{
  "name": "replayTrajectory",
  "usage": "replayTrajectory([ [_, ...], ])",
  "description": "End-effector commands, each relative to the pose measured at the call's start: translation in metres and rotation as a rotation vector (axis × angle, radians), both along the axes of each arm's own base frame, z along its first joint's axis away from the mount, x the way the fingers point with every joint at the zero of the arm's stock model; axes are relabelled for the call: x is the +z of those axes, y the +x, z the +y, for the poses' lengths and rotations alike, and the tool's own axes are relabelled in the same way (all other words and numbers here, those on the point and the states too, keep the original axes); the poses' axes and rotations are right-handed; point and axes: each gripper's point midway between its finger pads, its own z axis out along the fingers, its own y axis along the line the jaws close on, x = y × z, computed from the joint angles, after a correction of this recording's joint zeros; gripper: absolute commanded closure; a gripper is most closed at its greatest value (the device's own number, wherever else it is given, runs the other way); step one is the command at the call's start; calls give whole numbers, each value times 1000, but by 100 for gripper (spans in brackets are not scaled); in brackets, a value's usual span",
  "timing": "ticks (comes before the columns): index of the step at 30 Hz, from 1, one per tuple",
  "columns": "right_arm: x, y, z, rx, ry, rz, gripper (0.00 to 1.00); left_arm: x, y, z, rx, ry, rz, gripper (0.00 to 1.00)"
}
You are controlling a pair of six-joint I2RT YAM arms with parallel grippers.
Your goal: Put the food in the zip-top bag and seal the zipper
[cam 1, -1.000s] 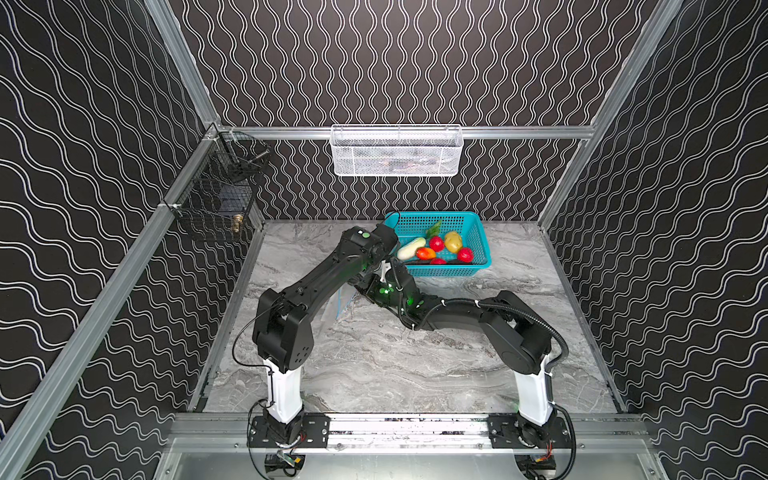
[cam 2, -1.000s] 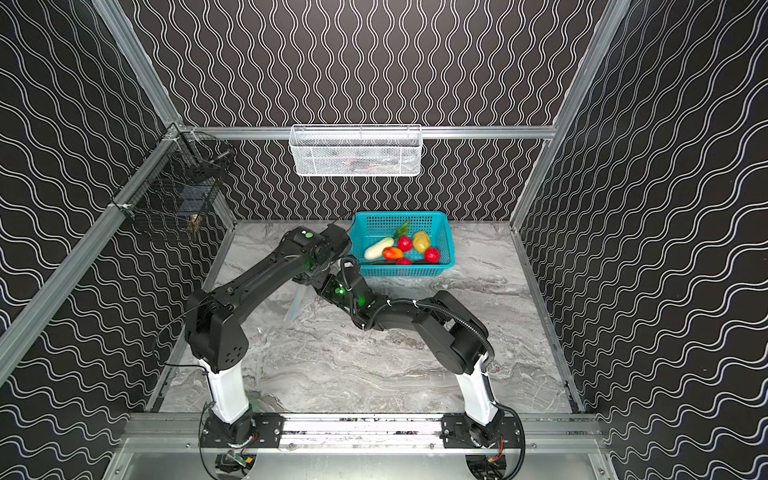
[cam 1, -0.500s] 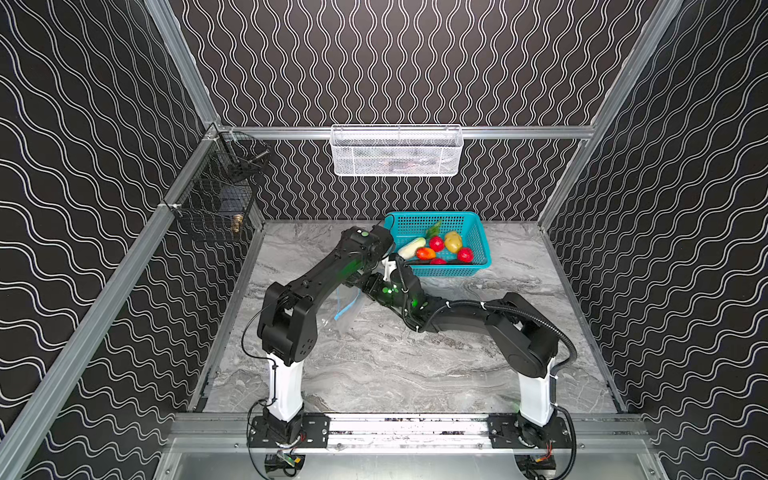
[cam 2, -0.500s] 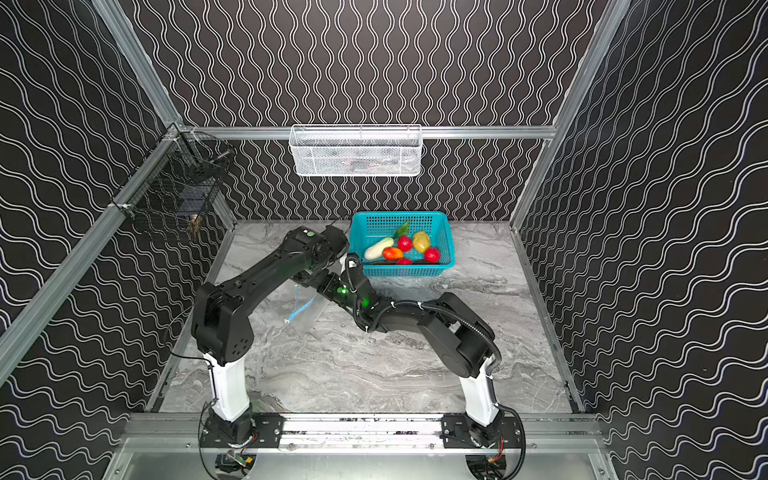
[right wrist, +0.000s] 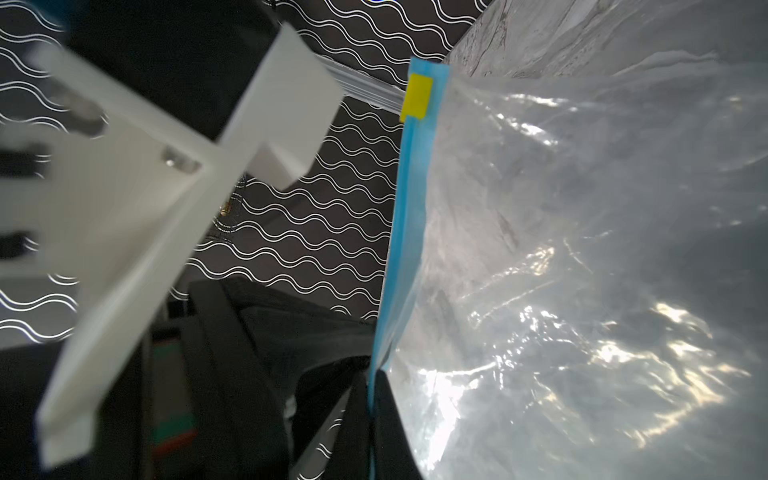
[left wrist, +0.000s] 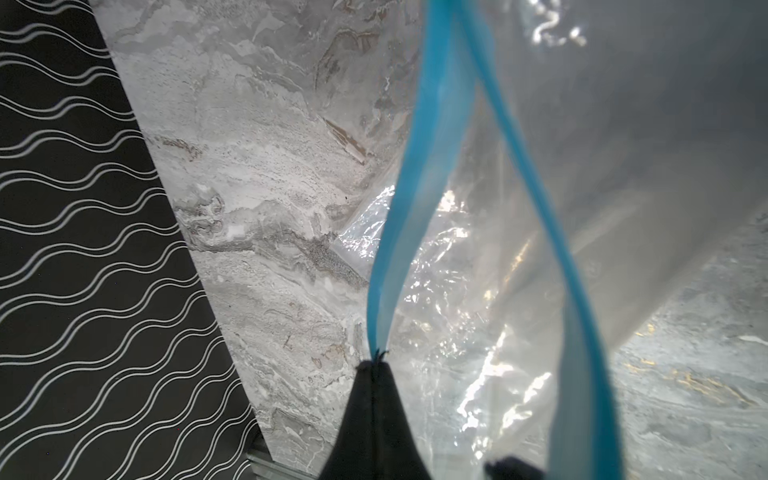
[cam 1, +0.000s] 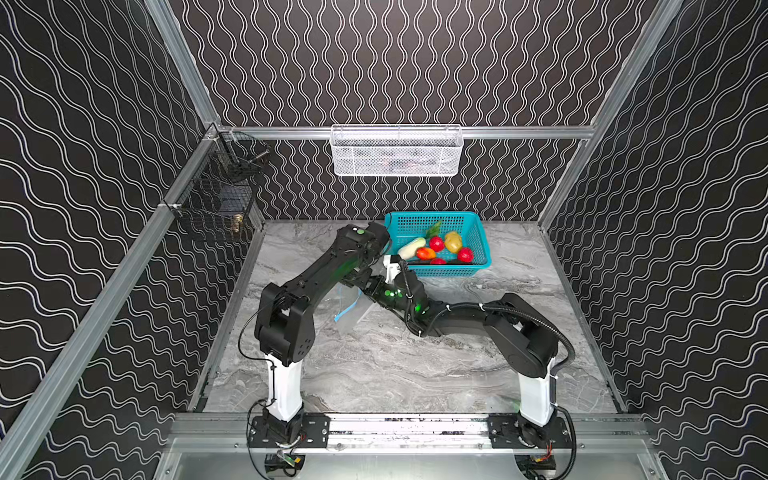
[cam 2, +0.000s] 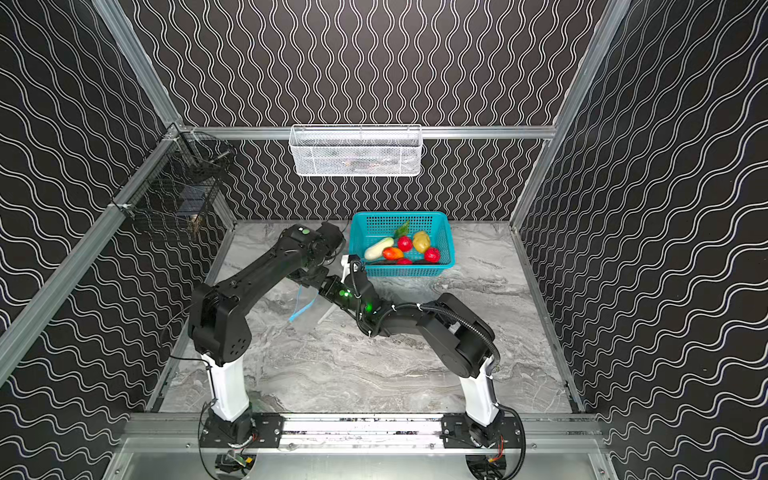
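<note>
- Two black robot arms are meeting near the middle of a grey marbled tabletop [cam 1: 395, 365], just in front of a teal basket [cam 1: 436, 271].
- The left gripper [left wrist: 376, 368] is pinching one side of the zipper [left wrist: 415, 187], the light blue strip along the bag's mouth; its jaws are closed tight on the strip.
- The right gripper [right wrist: 372, 376] is pinching the blue strip too, with its jaws closed on it, as the right wrist view shows.
- In both top views the two grippers are sitting just beside each other, with the clear zip-top bag [cam 1: 351, 313] hanging below them, between the arms.
- Whether the bag's lower edge is touching the tabletop cannot be told.
- In the left wrist view the two blue sides of the mouth are standing apart, so the bag is gaping open.
- The yellow slider tab [right wrist: 417, 97] is sitting at the far end of the zipper from the right gripper.
- The bag is looking empty and crinkly, catching bright reflections.
- The food is lying in the basket: a white-green long piece [cam 1: 411, 247], red round pieces [cam 1: 436, 243], a yellow-brown potato [cam 1: 453, 241] and a leafy green [cam 1: 433, 228].
</note>
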Motion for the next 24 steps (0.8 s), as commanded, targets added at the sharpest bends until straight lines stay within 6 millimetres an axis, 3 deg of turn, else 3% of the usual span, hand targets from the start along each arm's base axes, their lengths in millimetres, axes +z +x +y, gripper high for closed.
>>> replayTrajectory([
  [1,22,-3,0,8,75,-41,100,4,-1,-6,-25,-77,21,100],
  [6,20,-7,-5,7,91,-41,100,12,-4,-8,-47,-156,35,99],
  [12,18,-12,-6,25,104,-58,100,40,2,2,-60,-147,-55,77],
  [16,19,-13,-6,35,111,-80,100,49,-1,3,-70,-153,-61,43],
  [19,21,-13,-6,38,112,-87,100,50,-7,3,-72,-166,-47,28],
  [24,21,-13,-6,34,109,-90,100,50,-12,6,-64,-164,-34,23],
])
